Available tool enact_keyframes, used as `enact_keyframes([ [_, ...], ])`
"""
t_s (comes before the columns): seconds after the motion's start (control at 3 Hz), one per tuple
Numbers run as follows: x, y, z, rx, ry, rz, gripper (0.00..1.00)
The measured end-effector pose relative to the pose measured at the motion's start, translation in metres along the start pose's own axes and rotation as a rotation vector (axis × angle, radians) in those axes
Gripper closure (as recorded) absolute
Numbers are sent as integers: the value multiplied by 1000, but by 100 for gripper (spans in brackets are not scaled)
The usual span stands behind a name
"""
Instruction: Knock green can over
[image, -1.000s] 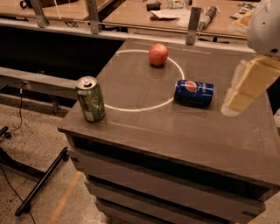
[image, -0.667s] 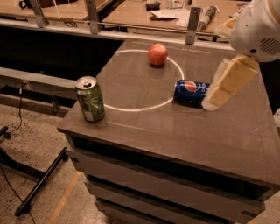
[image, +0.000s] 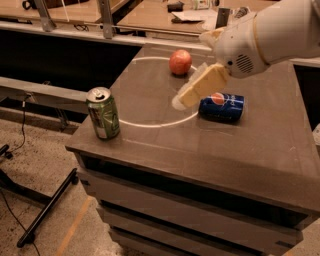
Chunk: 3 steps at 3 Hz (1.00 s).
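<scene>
Standing upright at the near-left corner of the table (image: 250, 155): green can (image: 103, 113), silver top with pull tab facing up, just outside the left arc of the white circle (image: 150, 124) marked on the tabletop. Gripper (image: 182, 100) hangs above the circle's interior, angled down and to the left, coming off the white arm (image: 270, 35) that enters from the upper right. The gripper is spread wide open; it's holding nothing visible. It is well apart from the green can. Blue Pepsi can (image: 222, 106) lies on its side just right of the gripper. Red apple (image: 180, 62) sits at the circle's far side.
</scene>
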<state>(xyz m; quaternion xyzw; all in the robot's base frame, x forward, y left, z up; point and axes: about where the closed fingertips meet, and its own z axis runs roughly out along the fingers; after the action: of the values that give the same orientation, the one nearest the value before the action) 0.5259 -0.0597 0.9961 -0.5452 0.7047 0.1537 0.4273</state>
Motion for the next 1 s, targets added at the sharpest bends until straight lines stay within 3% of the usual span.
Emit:
enact_keyframes([
  [0.33, -26, -11, 41, 10, -171, 49, 0],
  [0.67, -72, -2, 80, -18, -235, 50, 0],
  [1.0, -72, -2, 80, -18, -235, 50, 0],
])
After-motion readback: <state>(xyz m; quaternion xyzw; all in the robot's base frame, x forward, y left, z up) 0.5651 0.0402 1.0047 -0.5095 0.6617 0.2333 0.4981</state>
